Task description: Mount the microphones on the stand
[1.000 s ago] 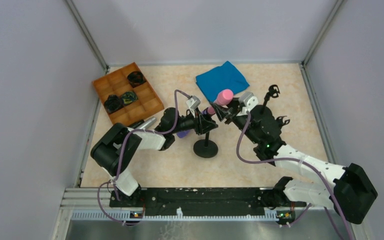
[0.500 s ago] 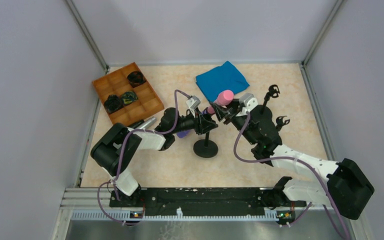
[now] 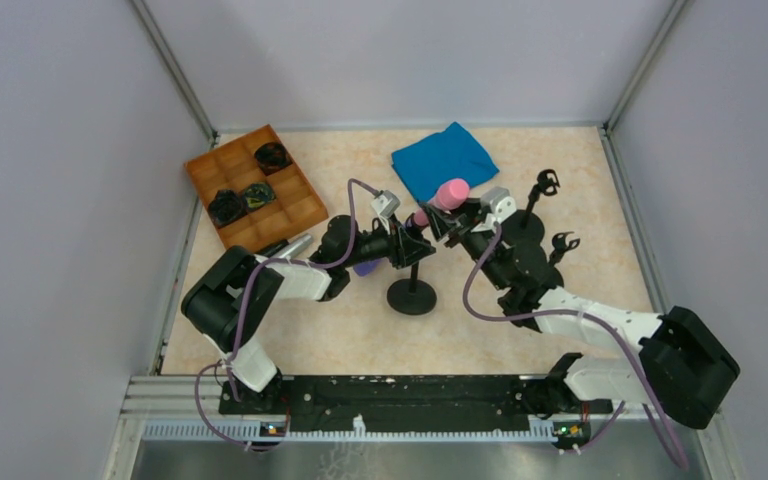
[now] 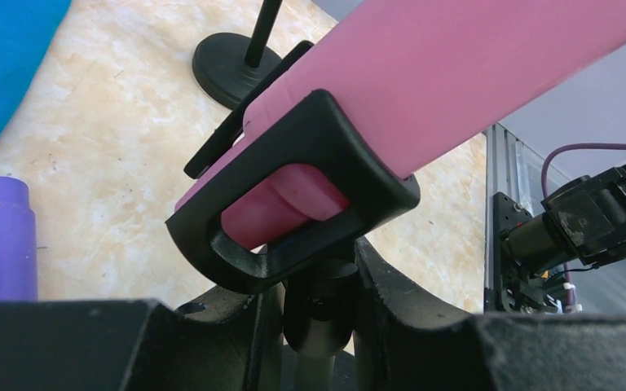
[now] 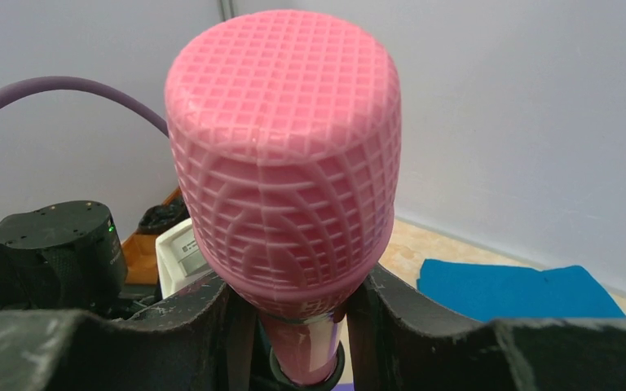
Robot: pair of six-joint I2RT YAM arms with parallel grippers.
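Above the table [image 3: 310, 330], the pink microphone [image 3: 448, 193] slants: its grid-textured head is up toward the back and its slim tail sits in the stand's [image 3: 411, 297] black clip [image 4: 293, 204]. The right gripper [image 5: 297, 301] clamps its neck. The left gripper [image 4: 318, 301] pinches the stand's post. A purple microphone [image 4: 0, 236] lies beside it, with a blue cloth [image 3: 443, 160] behind.

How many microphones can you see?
3. The pink microphone is in the clip of the stand. The purple microphone is on the table by the left arm. The silver-grey microphone lies near the orange tray. Another may hide behind the arms.
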